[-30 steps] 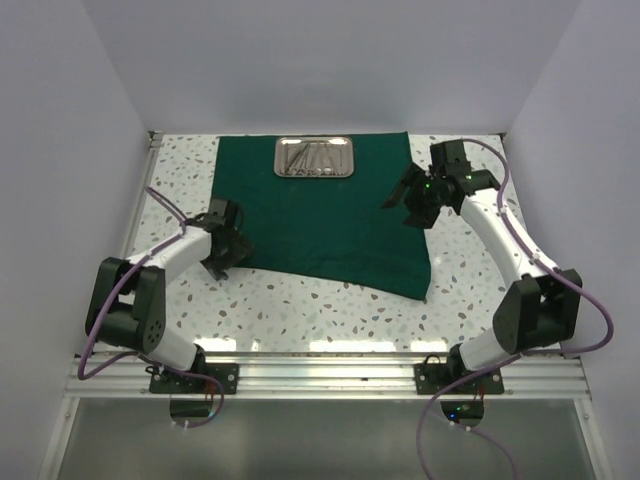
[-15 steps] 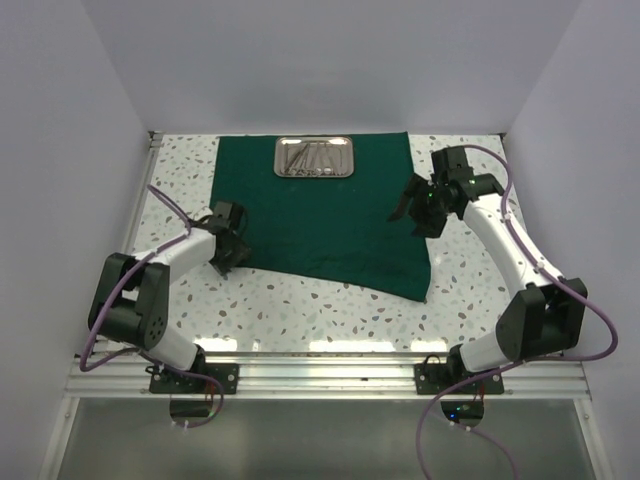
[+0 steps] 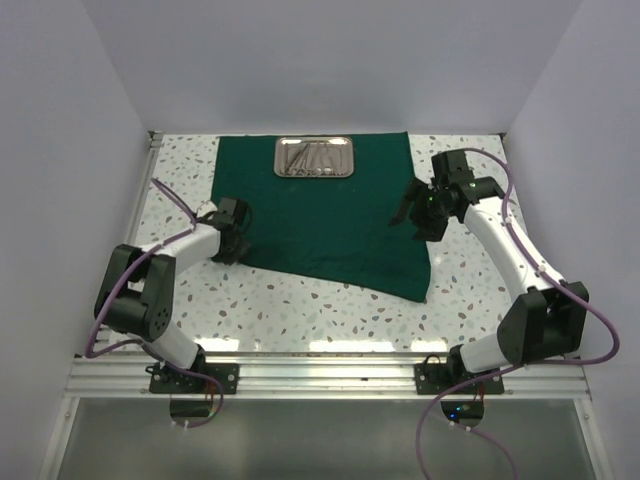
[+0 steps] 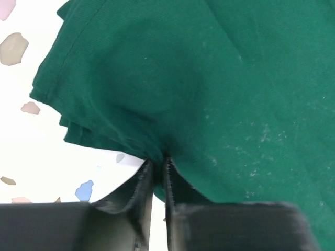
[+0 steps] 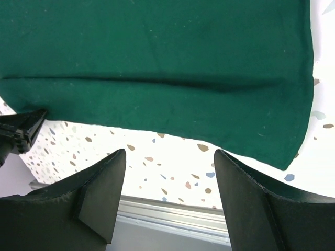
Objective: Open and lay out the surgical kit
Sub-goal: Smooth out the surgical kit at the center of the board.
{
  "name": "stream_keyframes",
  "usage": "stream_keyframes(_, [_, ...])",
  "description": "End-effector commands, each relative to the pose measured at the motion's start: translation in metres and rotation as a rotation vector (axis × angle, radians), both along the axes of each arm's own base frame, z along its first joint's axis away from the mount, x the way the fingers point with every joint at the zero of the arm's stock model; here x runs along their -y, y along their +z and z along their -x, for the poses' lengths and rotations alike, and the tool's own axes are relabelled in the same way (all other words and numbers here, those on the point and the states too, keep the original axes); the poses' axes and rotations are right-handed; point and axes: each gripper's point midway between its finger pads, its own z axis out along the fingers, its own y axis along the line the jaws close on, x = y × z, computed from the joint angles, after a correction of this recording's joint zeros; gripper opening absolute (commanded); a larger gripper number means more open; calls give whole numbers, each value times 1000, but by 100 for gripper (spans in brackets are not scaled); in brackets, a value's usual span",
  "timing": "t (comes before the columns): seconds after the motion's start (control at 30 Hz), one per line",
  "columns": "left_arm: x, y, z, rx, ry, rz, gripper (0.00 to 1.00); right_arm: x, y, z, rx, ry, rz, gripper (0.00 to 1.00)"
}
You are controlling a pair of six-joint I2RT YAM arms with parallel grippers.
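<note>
The surgical kit's dark green cloth (image 3: 320, 220) lies spread on the speckled table, its near edge slanting down to the right. A small steel tray (image 3: 314, 158) with slim silver instruments sits at the cloth's far edge. My left gripper (image 3: 232, 240) is at the cloth's near-left corner. In the left wrist view the left gripper (image 4: 157, 162) is shut, pinching the bunched cloth (image 4: 209, 78) edge. My right gripper (image 3: 412, 215) hovers over the cloth's right side. In the right wrist view the right gripper (image 5: 170, 154) is open and holds nothing, with the cloth (image 5: 157, 47) below it.
White walls enclose the speckled table (image 3: 330, 300) on three sides. An aluminium rail (image 3: 320, 375) with both arm bases runs along the near edge. Bare tabletop lies left, right and in front of the cloth.
My left gripper slid up to the cloth's near-left corner and shut on its edge. The right gripper drifted slightly right and stayed open.
</note>
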Motion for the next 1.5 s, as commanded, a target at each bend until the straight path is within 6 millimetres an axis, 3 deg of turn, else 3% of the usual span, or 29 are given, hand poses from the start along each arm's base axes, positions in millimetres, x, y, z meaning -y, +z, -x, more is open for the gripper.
stream_keyframes(0.0, [5, -14, 2, -31, -26, -9, 11, 3, 1, 6, 17, 15, 24, 72])
stream_keyframes(0.03, [5, -13, 2, -35, -28, -11, 5, 4, 0, 6, 16, 16, 25, 72])
stream_keyframes(0.13, [8, -7, 2, -48, -42, -10, 1, 5, -2, 7, 15, 17, 34, 72])
stream_keyframes(0.37, [14, 42, 8, -69, -102, 7, 0, 10, -5, 5, 16, 26, 68, 72])
stream_keyframes(0.47, [21, 54, 25, -98, -154, 54, 0, 10, -7, 4, 7, 29, 75, 72])
stream_keyframes(0.77, [23, 51, 94, -254, -286, 126, 2, 10, -22, 2, -38, 58, 90, 72])
stream_keyframes(0.87, [21, 49, 115, -294, -304, 141, 17, 9, -27, 2, -49, 63, 87, 72])
stream_keyframes(0.9, [20, 48, 122, -311, -315, 144, 34, 9, -30, 3, -55, 66, 87, 72])
stream_keyframes(0.97, [19, 46, 136, -335, -322, 154, 38, 9, -34, 4, -66, 69, 87, 71])
stream_keyframes(1.0, [21, 47, 145, -360, -329, 173, 53, 8, -35, 4, -68, 69, 83, 71])
stream_keyframes(1.07, [20, 51, 157, -370, -346, 189, 71, 8, -38, 6, -72, 74, 85, 72])
stream_keyframes(1.1, [18, 53, 161, -371, -346, 184, 96, 8, -39, 6, -75, 76, 85, 72])
stream_keyframes(1.2, [12, 64, 163, -356, -356, 154, 100, 9, -43, 8, -81, 82, 89, 72])
stream_keyframes(1.3, [8, 81, 145, -287, -356, 111, 100, 9, -47, 7, -82, 80, 89, 72])
stream_keyframes(1.43, [10, 102, 97, -151, -352, 62, 99, 7, -55, 3, -82, 75, 82, 71])
stream_keyframes(1.47, [15, 99, 80, -128, -365, 61, 100, 6, -60, 1, -77, 73, 78, 70])
